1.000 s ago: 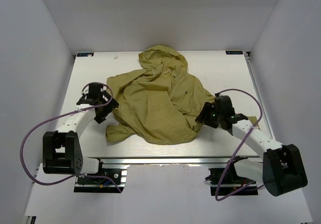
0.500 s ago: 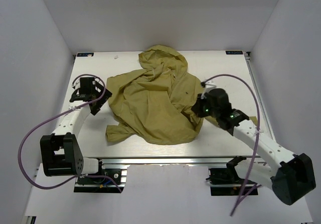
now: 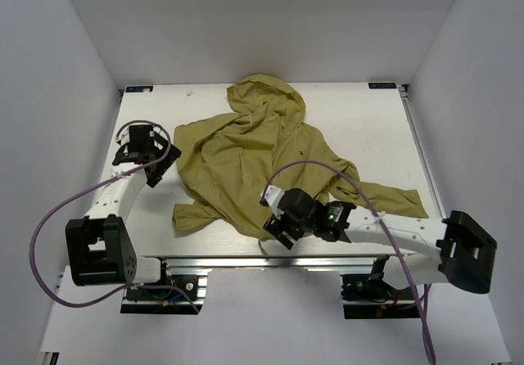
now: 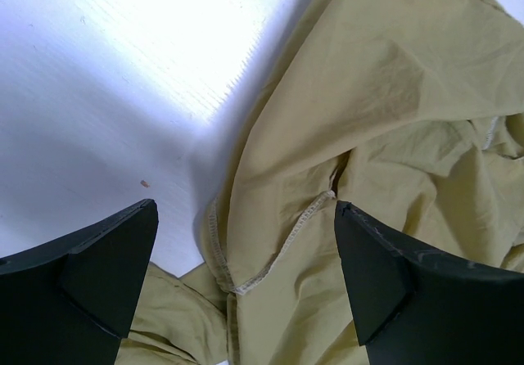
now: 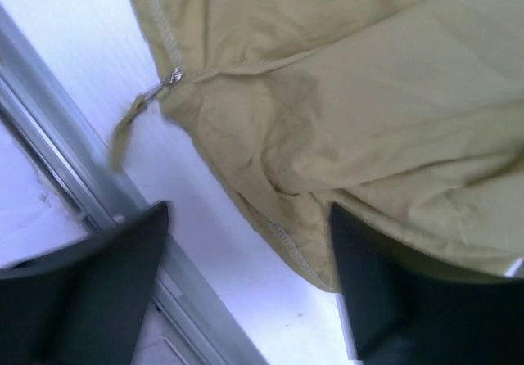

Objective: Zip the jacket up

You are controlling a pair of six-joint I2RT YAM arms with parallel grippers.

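Both claws gape wide with nothing in them: the left gripper [image 4: 244, 209] hovers over the jacket [image 3: 246, 168] at its left edge, the right gripper [image 5: 248, 214] over the near hem, close to the zipper pull [image 5: 173, 76]. That jacket lies crumpled across the middle of the table [image 3: 368, 128].

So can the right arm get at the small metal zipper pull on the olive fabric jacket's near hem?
Probably yes. The right gripper hangs open right above the hem, and the small metal zipper pull lies exposed at the edge of the olive fabric jacket with nothing over it, though off-centre.
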